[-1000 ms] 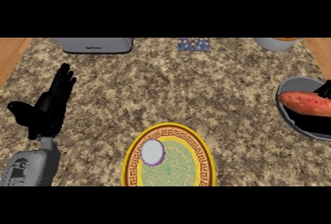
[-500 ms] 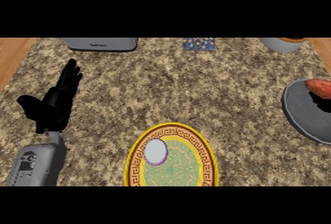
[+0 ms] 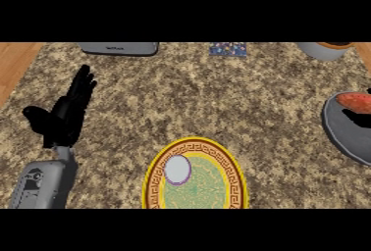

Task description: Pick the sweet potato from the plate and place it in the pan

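Far left we see a strip of light wooden surface [image 3: 14, 63] beside the speckled brown stone counter top [image 3: 217, 98].

Left hand [image 3: 66, 112], black, on a grey forearm [image 3: 42, 185] coming in from the lower left. It sits over the counter's left part with its fingers [image 3: 81, 86] straight and pointing away from us and the thumb out to the left. It holds nothing and is well apart from the plate and the pan.

Top edge, left of centre: a grey rectangular box [image 3: 119, 48], partly cut off. To its right there is a small blue patterned square [image 3: 228, 49].

Bottom centre: a round plate with a yellow patterned rim and green middle [image 3: 221, 169], lower part cut off. On its left half lies a white oval disc with a purple edge [image 3: 177, 169]. We see no vegetable on the plate.

Top right: a grey round cup [image 3: 322, 50] with something orange-brown in it; we can't make out what.

Right edge: a grey round pan [image 3: 344, 139], partly out of view. The orange-red sweet potato [image 3: 355, 101] is in the pan, at its far side, well apart from the plate.

Just below the sweet potato a black jagged shape [image 3: 357, 118] lies over the pan's inside. We cannot tell whether it is the right hand, or whether that hand is open or closed.
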Motion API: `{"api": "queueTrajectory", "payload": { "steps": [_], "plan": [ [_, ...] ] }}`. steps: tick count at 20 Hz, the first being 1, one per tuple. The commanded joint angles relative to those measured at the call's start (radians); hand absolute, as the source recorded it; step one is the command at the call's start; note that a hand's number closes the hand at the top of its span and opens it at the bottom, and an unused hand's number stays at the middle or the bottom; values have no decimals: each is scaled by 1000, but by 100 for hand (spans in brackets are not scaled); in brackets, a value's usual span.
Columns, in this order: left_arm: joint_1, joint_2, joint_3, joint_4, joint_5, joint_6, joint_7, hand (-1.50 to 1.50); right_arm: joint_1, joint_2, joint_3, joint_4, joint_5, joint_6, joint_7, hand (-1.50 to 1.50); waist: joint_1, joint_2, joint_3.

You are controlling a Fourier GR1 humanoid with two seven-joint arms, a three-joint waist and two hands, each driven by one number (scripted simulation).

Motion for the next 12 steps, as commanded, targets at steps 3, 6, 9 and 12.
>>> {"api": "queueTrajectory", "payload": {
  "steps": [3, 6, 9, 12],
  "plan": [
    [-14, 3, 11, -16, 16, -2, 27, 0, -50, 21, -43, 188, -69, 220, -108, -150, 3, 2, 2],
    [6, 20, 14, -30, 18, -20, 11, 0, -69, 28, -44, 266, -40, 176, -179, -150, 6, 2, 1],
    [5, -22, -12, 6, -24, 28, -12, 0, -66, 28, -97, 275, -84, 169, -293, -150, -15, 1, 1],
    [-8, 22, 31, 16, 16, -10, 12, 0, -87, 21, -176, 269, -161, 181, -346, -150, -28, -7, -1]
  ]
}}
